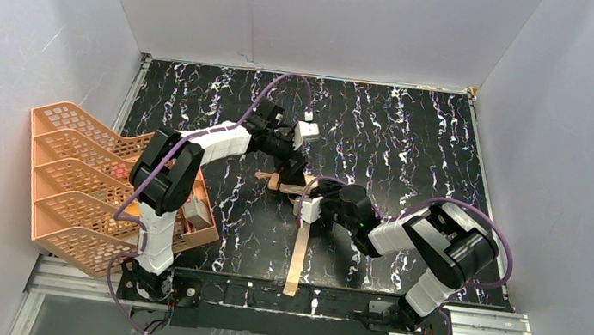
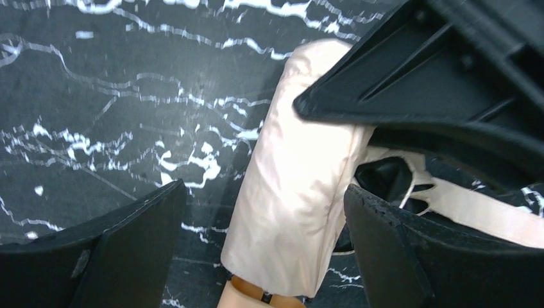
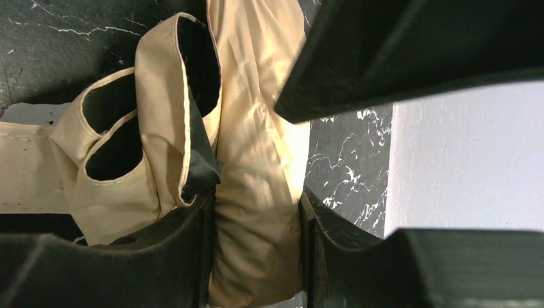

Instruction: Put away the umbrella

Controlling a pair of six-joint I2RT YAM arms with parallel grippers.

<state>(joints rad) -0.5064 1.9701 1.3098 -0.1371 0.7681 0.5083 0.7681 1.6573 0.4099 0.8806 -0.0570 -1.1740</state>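
Black marbled table [image 1: 418, 140], umbrella [image 3: 256, 128] in right hand [image 3: 256, 250]

You've got an orange mesh tray rack [image 1: 75, 182] at the table's left side, tiers stepped, sticking out past the black top on the left. A small pale box [image 1: 199, 214] sits at its right end, contents unclear. The table top [image 1: 418, 140] is black with white marble veining. White walls [image 1: 314, 14] close off the back and both sides. A metal rail [image 1: 497, 332] runs along the near edge.
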